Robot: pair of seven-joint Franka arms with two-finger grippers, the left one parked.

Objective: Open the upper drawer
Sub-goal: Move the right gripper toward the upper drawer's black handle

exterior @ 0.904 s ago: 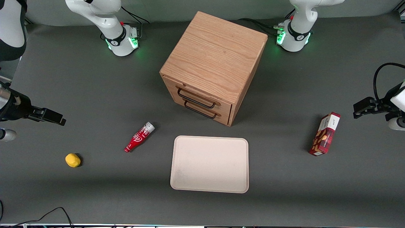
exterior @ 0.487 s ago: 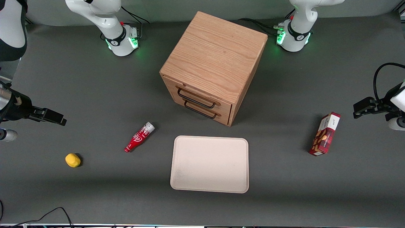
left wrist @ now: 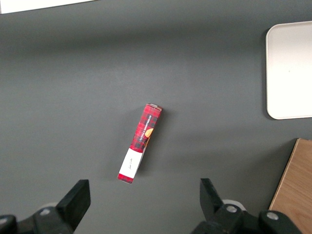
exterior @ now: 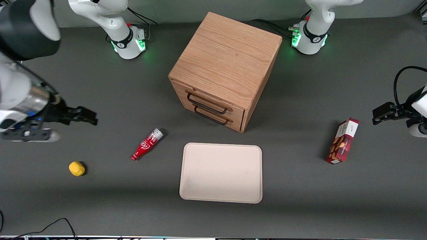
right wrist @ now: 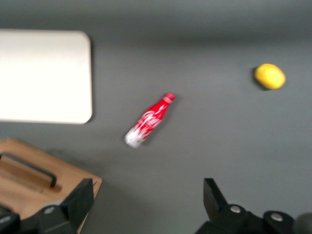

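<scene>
dark grey matte table (exterior: 100, 206) under even light, soft shadows.

The upper drawer (exterior: 204, 100) showed matt, grained oak — its handle thin black wire; the open-fingered gripper (exterior: 87, 117) near the bottle looked matt black.

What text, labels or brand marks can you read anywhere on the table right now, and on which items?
Red bottle: white script logo, too blurred to read.
Red tartan box: small print on its white end panel, too small to read.
Cabinet, upper drawer, tray, yellow object: no markings visible.
Gripper, open, up at the working arm's end of the table, away from the drawer: no readable label.
</scene>
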